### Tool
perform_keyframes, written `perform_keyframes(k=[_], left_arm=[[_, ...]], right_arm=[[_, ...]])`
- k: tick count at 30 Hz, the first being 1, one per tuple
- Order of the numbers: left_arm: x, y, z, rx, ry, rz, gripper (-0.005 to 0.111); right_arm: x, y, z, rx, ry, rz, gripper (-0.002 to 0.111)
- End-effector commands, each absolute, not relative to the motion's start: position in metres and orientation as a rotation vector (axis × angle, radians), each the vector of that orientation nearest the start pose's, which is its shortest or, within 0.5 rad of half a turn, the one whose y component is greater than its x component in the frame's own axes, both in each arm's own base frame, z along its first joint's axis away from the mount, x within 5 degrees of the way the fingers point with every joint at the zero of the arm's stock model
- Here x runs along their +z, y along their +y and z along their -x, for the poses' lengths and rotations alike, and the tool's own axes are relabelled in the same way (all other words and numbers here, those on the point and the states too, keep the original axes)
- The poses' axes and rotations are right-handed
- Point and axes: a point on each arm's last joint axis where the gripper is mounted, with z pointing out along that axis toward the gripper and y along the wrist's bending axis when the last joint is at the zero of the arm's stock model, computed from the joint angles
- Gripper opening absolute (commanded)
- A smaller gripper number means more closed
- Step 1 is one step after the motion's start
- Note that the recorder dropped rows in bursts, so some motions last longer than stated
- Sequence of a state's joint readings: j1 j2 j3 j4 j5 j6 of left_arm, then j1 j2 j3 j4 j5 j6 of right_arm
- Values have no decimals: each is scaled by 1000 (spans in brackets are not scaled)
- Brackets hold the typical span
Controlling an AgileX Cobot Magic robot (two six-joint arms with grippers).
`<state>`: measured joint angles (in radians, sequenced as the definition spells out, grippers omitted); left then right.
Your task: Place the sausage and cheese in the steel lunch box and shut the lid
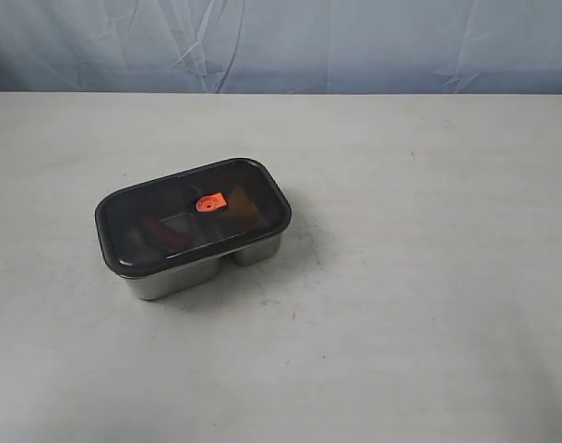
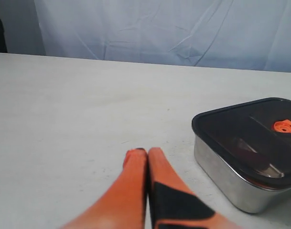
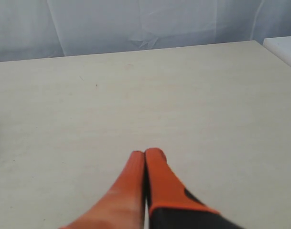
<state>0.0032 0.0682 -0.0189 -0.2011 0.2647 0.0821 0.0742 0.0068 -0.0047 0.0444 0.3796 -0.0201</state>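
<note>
Smoky dark translucent lid (image 1: 193, 214) is sitting level on the shiny rectangular steel lunch box (image 1: 165, 280) mid-table. The left gripper (image 2: 143, 153) and right gripper (image 3: 145, 153) are hovering pinched together, empty, clear of it. Pressing evenly near the corners would be confirming the seal.

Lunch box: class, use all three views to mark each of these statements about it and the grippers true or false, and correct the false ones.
1. The lid sits on the lunch box. True.
2. The left gripper holds the lid. False: it is shut on nothing and is apart from the lunch box.
3. The valve tab on the lid is orange. True.
4. The right gripper is open. False: it is shut, over bare table.
5. The sausage lies on the table beside the lunch box. False: a reddish shape, probably the sausage, shows dimly through the lid.
</note>
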Motion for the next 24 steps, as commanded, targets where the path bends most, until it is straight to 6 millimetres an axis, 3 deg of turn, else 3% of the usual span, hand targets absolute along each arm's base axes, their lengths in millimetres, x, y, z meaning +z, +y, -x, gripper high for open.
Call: perform_keyframes(k=[1,18,24], left_arm=[[187,-4,-55,-104,1773,64,0],[191,-3,-55,-133,1724,113,0],[193,0,-56,-9,1706,23,0]], right_arm=[[180,5,-53,73,1850,58,0],[180,5,-53,73,1853,58,0],[180,5,-53,73,1853,58,0]])
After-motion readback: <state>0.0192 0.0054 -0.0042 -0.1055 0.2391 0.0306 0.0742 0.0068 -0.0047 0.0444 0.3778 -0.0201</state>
